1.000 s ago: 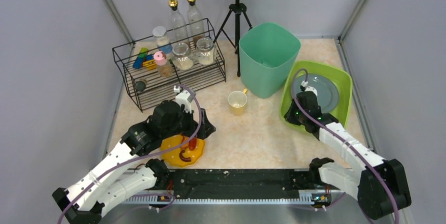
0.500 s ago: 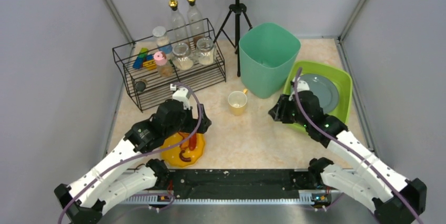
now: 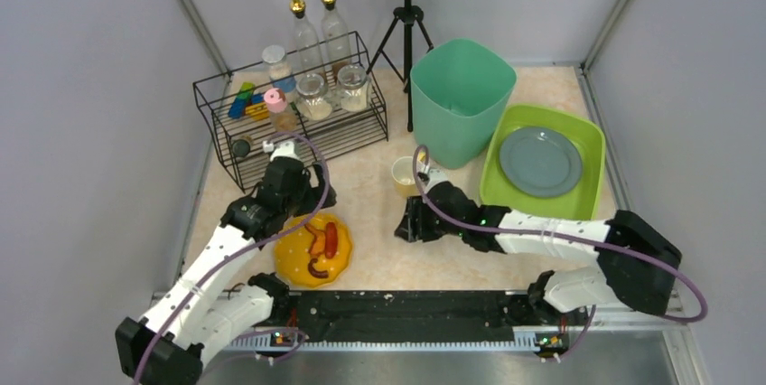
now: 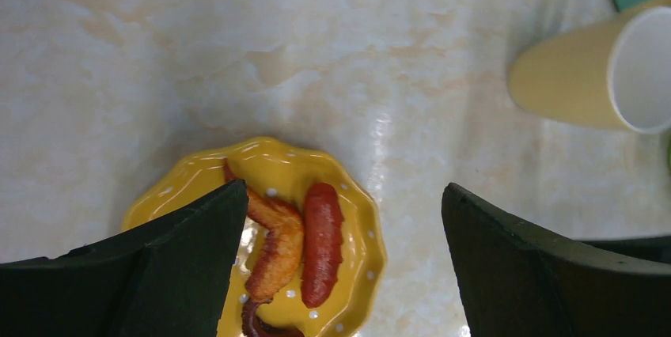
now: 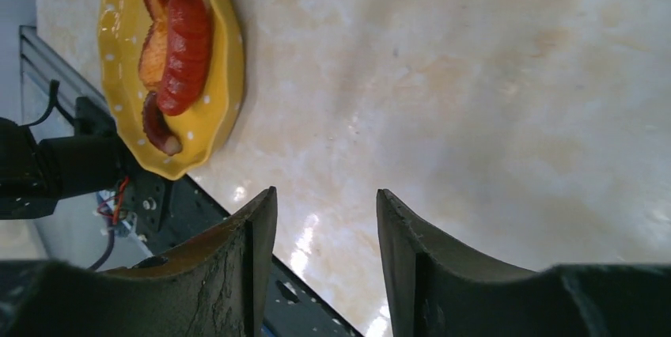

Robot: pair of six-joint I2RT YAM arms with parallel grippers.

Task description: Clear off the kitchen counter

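The kitchen counter [image 3: 452, 240] is a beige marbled top. On it near the front lies a yellow scalloped plate [image 3: 313, 251] with a red sausage [image 4: 323, 242] and fried pieces. A yellow cup [image 3: 406, 173] stands mid-counter. My left gripper [image 3: 312, 202] hovers just behind the plate, open wide and empty; in the left wrist view the gripper [image 4: 344, 188] straddles the plate's [image 4: 360, 226] right rim from above. My right gripper [image 3: 403, 228] sits low over bare counter below the cup, open and empty; the right wrist view shows the gripper [image 5: 326, 192] with the plate [image 5: 225, 76] ahead.
A grey plate [image 3: 540, 161] lies in the lime tray [image 3: 592, 145] at the right. A green tub [image 3: 461, 100] stands behind the cup, beside a tripod [image 3: 406, 32]. A black wire rack [image 3: 289, 118] with jars and bottles is at the back left. A black rail [image 3: 406, 308] edges the front.
My right gripper opened, left the grey plate in the lime tray and swung left to mid-counter. My left gripper drew back from over the yellow plate toward the rack.
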